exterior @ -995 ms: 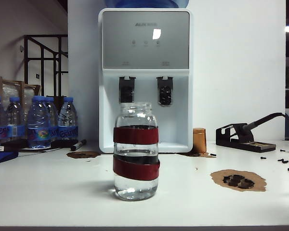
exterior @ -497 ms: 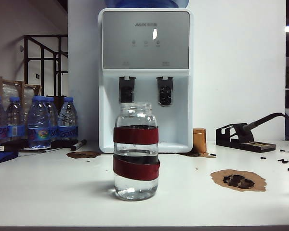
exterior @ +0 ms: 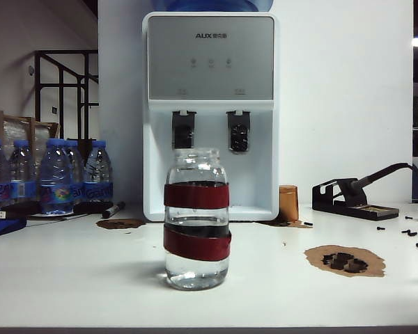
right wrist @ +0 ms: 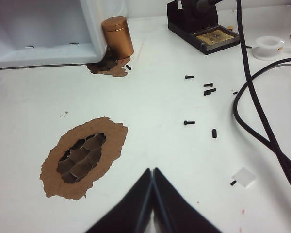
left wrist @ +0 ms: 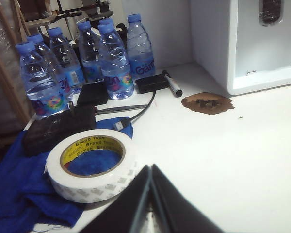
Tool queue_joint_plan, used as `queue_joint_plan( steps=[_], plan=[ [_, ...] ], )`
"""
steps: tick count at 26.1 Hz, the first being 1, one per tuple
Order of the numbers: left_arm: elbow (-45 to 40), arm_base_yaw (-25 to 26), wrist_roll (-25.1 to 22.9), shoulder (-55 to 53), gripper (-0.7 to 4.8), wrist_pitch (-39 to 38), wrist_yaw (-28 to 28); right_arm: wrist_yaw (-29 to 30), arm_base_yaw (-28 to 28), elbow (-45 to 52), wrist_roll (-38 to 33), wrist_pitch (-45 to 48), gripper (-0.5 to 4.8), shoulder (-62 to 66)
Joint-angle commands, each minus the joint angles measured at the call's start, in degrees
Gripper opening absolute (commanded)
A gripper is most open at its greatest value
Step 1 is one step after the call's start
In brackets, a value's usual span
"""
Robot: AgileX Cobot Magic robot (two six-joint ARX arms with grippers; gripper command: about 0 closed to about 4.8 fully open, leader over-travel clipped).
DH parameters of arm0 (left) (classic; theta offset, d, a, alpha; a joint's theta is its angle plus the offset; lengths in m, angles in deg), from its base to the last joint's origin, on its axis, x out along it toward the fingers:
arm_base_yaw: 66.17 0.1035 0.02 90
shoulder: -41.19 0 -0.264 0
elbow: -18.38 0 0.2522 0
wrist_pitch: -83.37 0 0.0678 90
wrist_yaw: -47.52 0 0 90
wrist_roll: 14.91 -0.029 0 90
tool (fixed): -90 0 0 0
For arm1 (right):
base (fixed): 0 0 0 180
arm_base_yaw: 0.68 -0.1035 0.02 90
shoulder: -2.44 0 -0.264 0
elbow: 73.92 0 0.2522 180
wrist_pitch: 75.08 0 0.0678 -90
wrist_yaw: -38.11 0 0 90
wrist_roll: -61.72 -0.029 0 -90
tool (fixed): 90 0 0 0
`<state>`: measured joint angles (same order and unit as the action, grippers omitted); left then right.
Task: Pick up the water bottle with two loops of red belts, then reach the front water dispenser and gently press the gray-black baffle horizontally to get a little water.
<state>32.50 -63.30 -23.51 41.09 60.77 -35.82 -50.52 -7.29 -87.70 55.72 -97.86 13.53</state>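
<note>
The bottle [exterior: 197, 218] is seen upright at the centre of the surface [exterior: 76, 278], directly before the dispenser [exterior: 210, 111], with the baffle [exterior: 183, 130] at twelve o'clock above its mouth. It is clear glass, wide-mouthed and uncapped, with two dark red bands around its body and some water inside.

Neither arm is visible in the exterior view. The left end effector [left wrist: 151, 194] is shown with fingers pressed together and nothing held, above the surface beside a tape roll [left wrist: 92, 165] on a blue cloth [left wrist: 19, 194]. The right end effector [right wrist: 153, 196] is likewise closed and empty, above bare surface near a torn brown patch [right wrist: 82, 155] and loose screws [right wrist: 189, 123].

Risks are judged as follows. Smooth glass may slip in a loose grasp. An open mouth allows spillage if the bottle is tilted. The twin right-hand lever [exterior: 238, 132] may be pressed by mistake. A hard push may overfill.
</note>
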Motion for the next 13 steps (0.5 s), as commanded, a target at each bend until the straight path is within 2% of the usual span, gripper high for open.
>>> queue_joint_plan(
  steps=[1,12,13],
  plan=[
    [-0.07,0.11,-0.11,0.07,-0.05,-0.09,0.04,0.13,-0.07,0.24,-0.20,1.01,-0.01,0.07],
    [-0.07,0.11,-0.11,0.07,-0.05,-0.09,0.02,0.13,-0.07,0.24,-0.20,0.96,-0.01,0.04],
    [-0.07,0.15,-0.11,0.09,-0.05,-0.09,0.07,0.15,0.15,0.24,-0.15,0.90,-0.01,-3.10]
  ],
)
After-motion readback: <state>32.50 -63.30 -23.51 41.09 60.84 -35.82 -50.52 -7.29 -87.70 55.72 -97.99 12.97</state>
